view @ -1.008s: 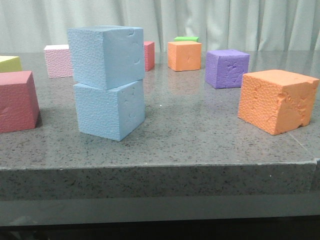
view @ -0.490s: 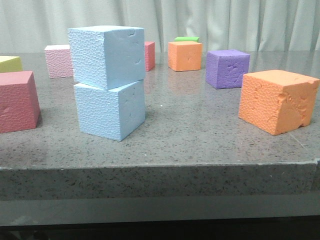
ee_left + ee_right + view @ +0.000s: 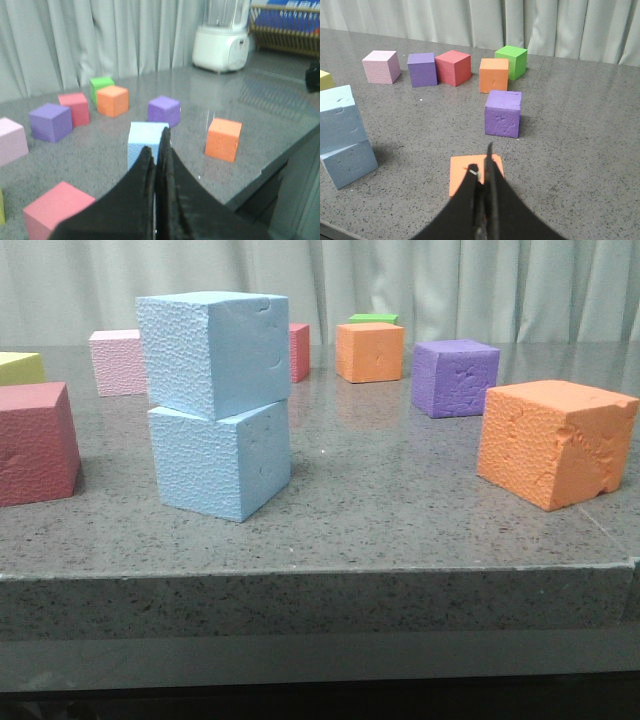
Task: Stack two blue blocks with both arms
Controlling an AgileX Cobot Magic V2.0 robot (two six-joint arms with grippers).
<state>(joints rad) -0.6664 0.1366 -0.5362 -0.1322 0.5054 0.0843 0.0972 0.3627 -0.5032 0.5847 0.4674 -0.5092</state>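
one sky-blue foam cube (image 3: 214, 352) sits atop its twin (image 3: 220, 460); both end effectors (image 3: 156, 150) (image 3: 485, 165) clenched, empty; stacking looks finished.

I see both blue blocks (image 3: 220, 405) as matt foam with a pebbled, rough skin and a few small dents, and the near orange cube (image 3: 555, 440) looks like the same foam, its face gouged and crumbly. The table (image 3: 400, 510) reads to me as speckled grey stone, polished enough to carry soft reflections, while the curtain (image 3: 450, 285) behind it is pale, matt cloth in folds. From the wrist cameras my left gripper (image 3: 156, 160) and right gripper (image 3: 485, 190) both look like dull black plastic, and the blender base (image 3: 220, 47) is smooth, glossy white plastic.
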